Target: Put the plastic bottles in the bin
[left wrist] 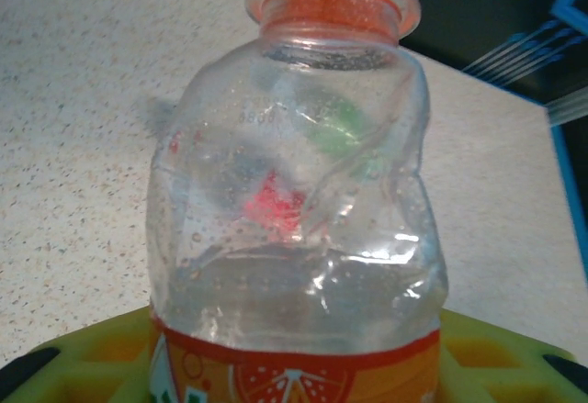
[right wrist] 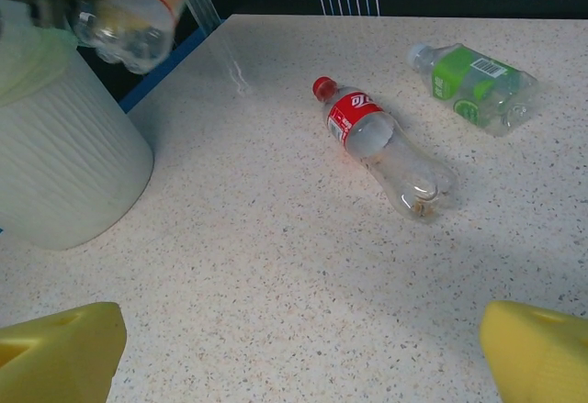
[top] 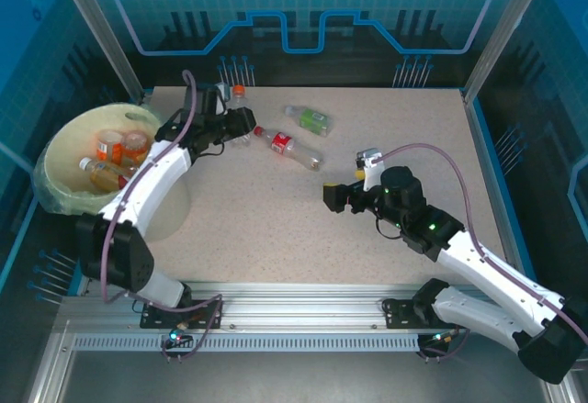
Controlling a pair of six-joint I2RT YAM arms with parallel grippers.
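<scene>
Left claw (top: pixel 237 120): reached to the far left part of the bench (top: pixel 276 229), just right of the bin (top: pixel 64 146). It is pinching the orange bottle (left wrist: pixel 294 201) across the lower body. In the left wrist view the yellow fingers (left wrist: pixel 92 362) stand on either side of the orange label. The clear wall above the label is creased and dented. The orange cap is on and points away from the wrist. In the right wrist view this bottle appears raised beside the bin rim, clear of the bench.

Right claw (top: pixel 333 195): spread wide, holding nothing. It hovers over the middle right of the bench and faces left toward the loose bottles. Its two yellow fingers (right wrist: pixel 60 352) sit at the bottom corners of the wrist view, with bare bench between them.

Bin: stands at the left edge of the bench, lined with a clear bag. At least three bottles lie inside; two show orange labels.

Loose bottles, both lying on their sides on the far half of the bench:
- Red bottle (right wrist: pixel 381 146): red cap and label, cap pointing toward the bin, between the two claws and touching neither.
- Green bottle (right wrist: pixel 473 86): pale cap, green label, beyond the red bottle and near it, but apart from it.
</scene>
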